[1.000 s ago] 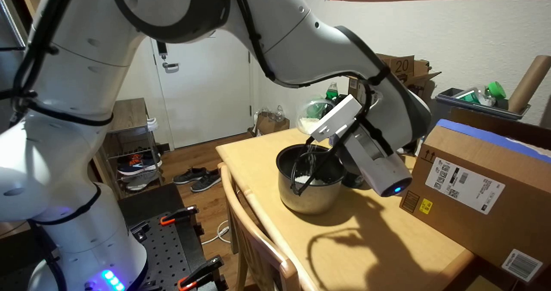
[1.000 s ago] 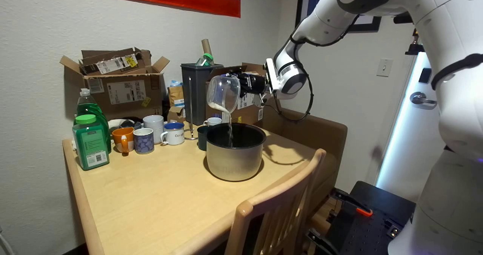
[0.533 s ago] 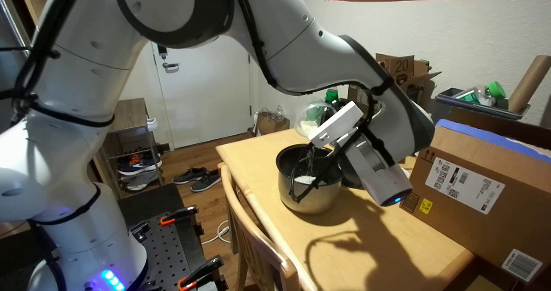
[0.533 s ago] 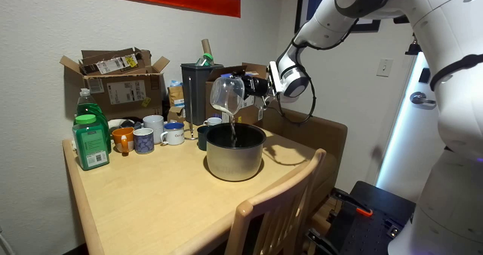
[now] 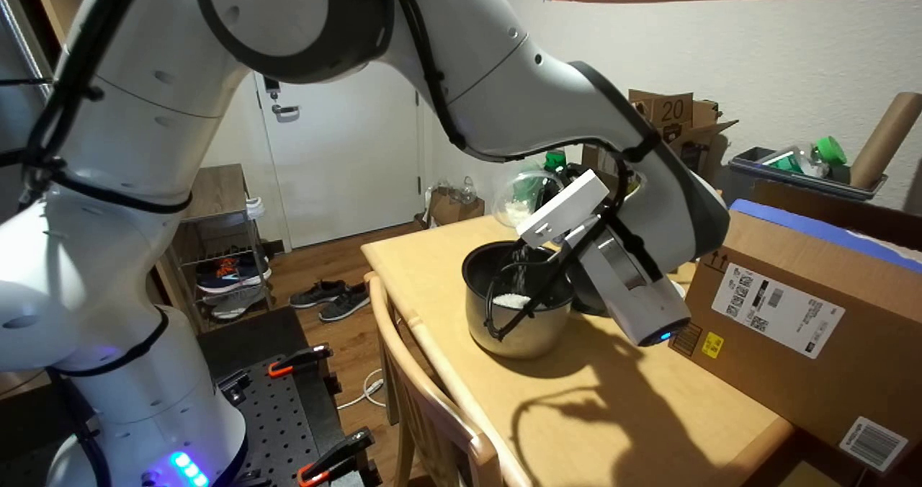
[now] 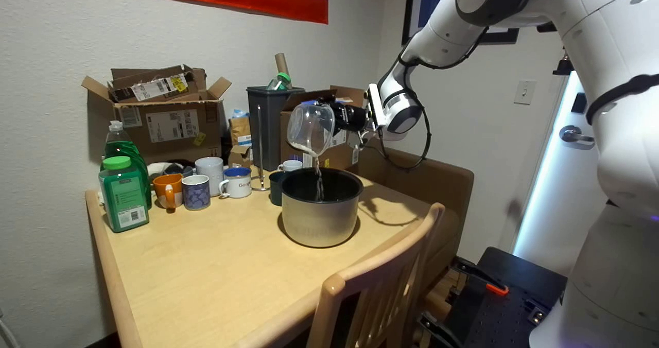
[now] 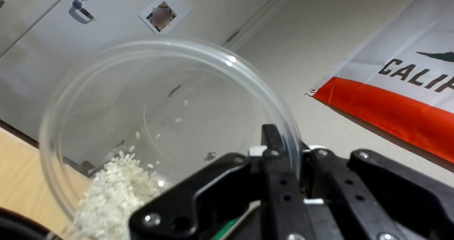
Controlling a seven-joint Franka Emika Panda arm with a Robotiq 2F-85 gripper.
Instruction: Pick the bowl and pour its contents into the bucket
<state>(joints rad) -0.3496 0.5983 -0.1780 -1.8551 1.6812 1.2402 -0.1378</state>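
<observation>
The bowl [image 6: 310, 128] is a clear round plastic bowl, tilted steeply with its mouth toward the bucket [image 6: 319, 223]. It also shows in an exterior view [image 5: 513, 197] and in the wrist view [image 7: 198, 101]. My gripper [image 7: 291, 149] is shut on the bowl's rim, one finger inside and one outside. White rice [image 7: 117, 194] lies at the bowl's low side, and a few grains stick to its wall. A thin stream of rice [image 6: 319, 183] falls into the bucket, a large grey metal pot. A small white mound of rice [image 5: 511, 300] lies inside it.
A dark cup [image 6: 276, 189] stands close beside the bucket. Several mugs [image 6: 196, 192] and a green detergent bottle [image 6: 123, 196] stand toward the wall. A cardboard box [image 5: 785, 328] and a chair [image 6: 381, 265] flank the table [image 6: 206, 265].
The bowl has shifted slightly right in an exterior view and tips a little more. Less rice shows in it. Rice keeps falling, and the mound in the bucket is somewhat clearer.
</observation>
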